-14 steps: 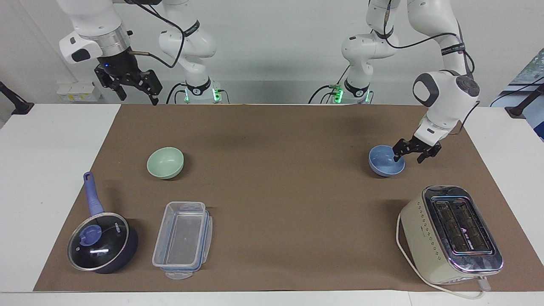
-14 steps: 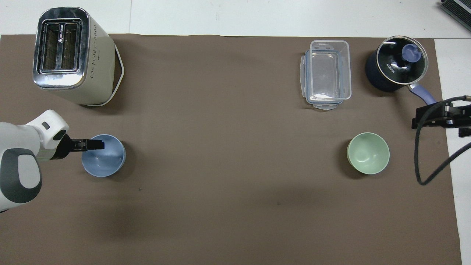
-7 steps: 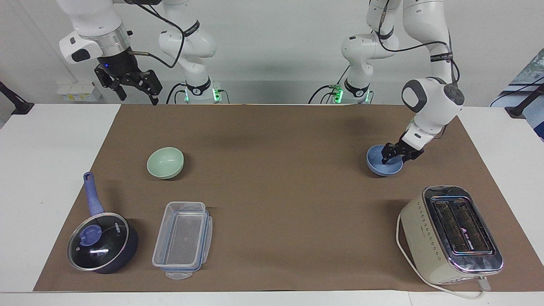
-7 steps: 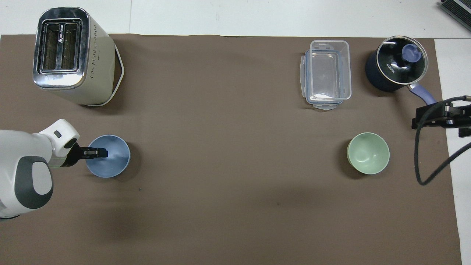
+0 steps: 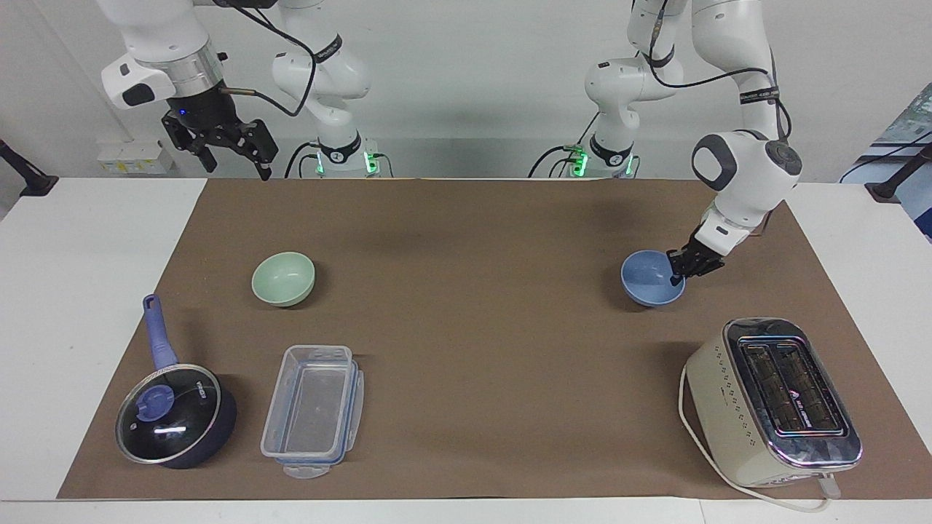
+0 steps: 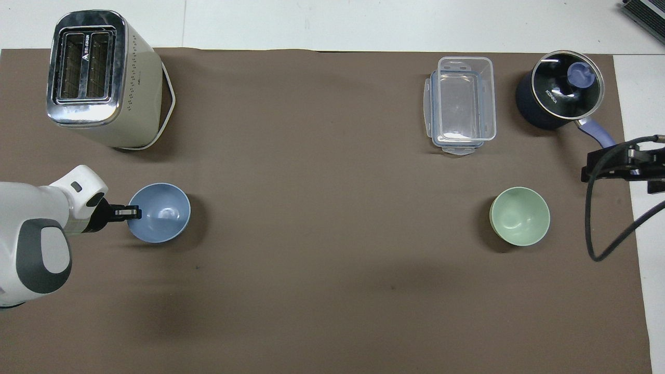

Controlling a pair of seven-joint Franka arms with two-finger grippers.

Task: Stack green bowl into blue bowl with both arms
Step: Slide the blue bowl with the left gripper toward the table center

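our left gripper (image 5: 683, 274) pinches the blue bowl (image 5: 650, 280) by its rim. we should drag it level toward the green bowl (image 5: 283, 278). our right gripper (image 5: 231, 161) waits, spread wide.

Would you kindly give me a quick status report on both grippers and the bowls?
Left gripper shut on small light blue bowl rim. Right gripper open, waiting above the table's edge. Pale mint-green bowl untouched at the right arm's end. Nothing between the bowls.

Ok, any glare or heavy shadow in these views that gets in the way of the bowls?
Facing view: a bright glint on the pan lid and reflections on the toaster top; the bowls are glare-free. Overhead view: a small highlight inside the blue bowl and the green bowl, each casting a soft shadow on the brown mat; neither bowl's outline is hidden.
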